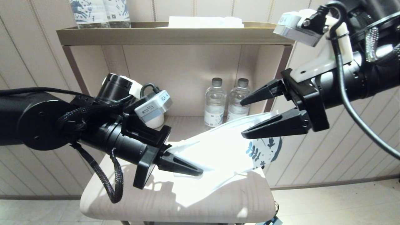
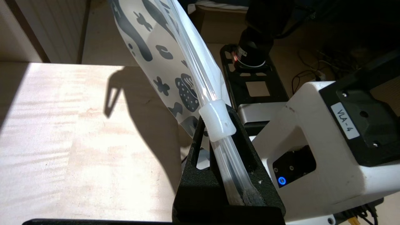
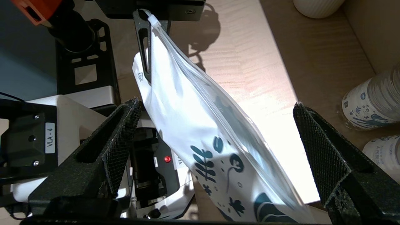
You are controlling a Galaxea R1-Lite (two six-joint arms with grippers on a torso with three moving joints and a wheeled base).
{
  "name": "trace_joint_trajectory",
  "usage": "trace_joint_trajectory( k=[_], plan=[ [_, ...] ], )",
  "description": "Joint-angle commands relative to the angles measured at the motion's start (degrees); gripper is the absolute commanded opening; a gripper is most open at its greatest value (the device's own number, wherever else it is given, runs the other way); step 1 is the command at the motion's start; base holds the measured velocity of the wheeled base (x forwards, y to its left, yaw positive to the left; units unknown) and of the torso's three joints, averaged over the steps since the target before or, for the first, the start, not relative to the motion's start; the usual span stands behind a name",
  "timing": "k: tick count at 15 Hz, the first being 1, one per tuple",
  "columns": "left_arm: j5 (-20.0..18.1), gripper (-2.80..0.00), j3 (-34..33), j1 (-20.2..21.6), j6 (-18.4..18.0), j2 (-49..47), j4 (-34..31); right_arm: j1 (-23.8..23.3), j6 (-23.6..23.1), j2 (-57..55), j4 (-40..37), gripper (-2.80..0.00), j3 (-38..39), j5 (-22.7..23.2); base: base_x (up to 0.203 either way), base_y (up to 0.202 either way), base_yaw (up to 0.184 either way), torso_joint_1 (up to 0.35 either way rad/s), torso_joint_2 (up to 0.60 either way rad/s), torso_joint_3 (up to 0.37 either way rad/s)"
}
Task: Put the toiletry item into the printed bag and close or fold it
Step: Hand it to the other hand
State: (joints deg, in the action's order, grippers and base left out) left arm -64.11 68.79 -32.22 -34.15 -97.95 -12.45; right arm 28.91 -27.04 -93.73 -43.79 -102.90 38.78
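A: Where is the printed bag (image 1: 218, 147) being held?

B: It is being held up above the pale wooden tabletop (image 1: 237, 200), gripped at its zip-strip end by the left gripper (image 1: 182, 165), whose fingers are being kept closed on the white slider (image 2: 217, 120). The far end, with the dark blue leaf print, is being left to hang free in the air, tilted upward toward the shelf unit (image 1: 175, 34).

A: And the right gripper (image 1: 259, 115)?

B: It is being held just beside the printed end with its jaws spread wide; the bag is being framed between the two ribbed black fingers (image 3: 118, 147) in the right wrist view, and no contact is being shown. One finger is being held above the bag's upper edge, the other in front of its face.

A: The toothbrush?

B: It cannot be made out; whether it is inside the pouch cannot be told.

A: What room is being left around it?

B: Bare tabletop is being left beneath and toward the front edge. Behind the bag, two clear water bottles (image 1: 226, 104) are being kept upright in the shelf recess, near the raised end. A white ribbed cup (image 1: 154, 120) is being partly hidden behind the left wrist.

A: Surfaces?

B: The pouch is being shown as smooth, semi-translucent plastic, flat and creased.
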Motion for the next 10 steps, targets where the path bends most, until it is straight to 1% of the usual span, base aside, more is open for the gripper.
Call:
trace_joint_trajectory(
  k=[1, 3, 5, 7, 10],
  plan=[
    [-0.35, -2.80, -1.41, -0.04, -1.18, 3.07, -0.12, -2.29, -0.48, -0.73, -0.09, 0.00, 0.20, 1.34, 0.000, 0.000, 0.000, 0.000, 0.00, 0.000],
    [-0.40, -2.80, -1.82, -0.04, -1.80, 3.38, -0.12, -2.45, -0.71, -2.93, 0.69, 0.00, -0.73, 2.12, 0.000, 0.000, 0.000, 0.000, 0.00, 0.000],
    [-0.40, -2.80, -1.89, -0.04, -2.15, 3.84, -0.12, -1.75, -1.28, -3.13, 0.72, 0.00, -0.25, 2.58, 0.000, 0.000, 0.000, 0.000, 0.00, 0.000],
    [-1.43, -2.80, -1.79, -0.04, -2.15, 4.08, -0.03, -1.66, -1.55, -2.93, 0.20, 0.00, 0.16, 4.34, 0.000, 0.000, 0.000, 0.000, 0.00, 0.000],
    [-1.75, -2.80, -1.64, 0.05, -2.33, 3.98, 0.05, -1.66, -2.46, -2.54, 0.11, 0.00, 1.67, 5.58, 0.000, 0.000, 0.000, 0.000, 0.00, 0.000]
  ],
)
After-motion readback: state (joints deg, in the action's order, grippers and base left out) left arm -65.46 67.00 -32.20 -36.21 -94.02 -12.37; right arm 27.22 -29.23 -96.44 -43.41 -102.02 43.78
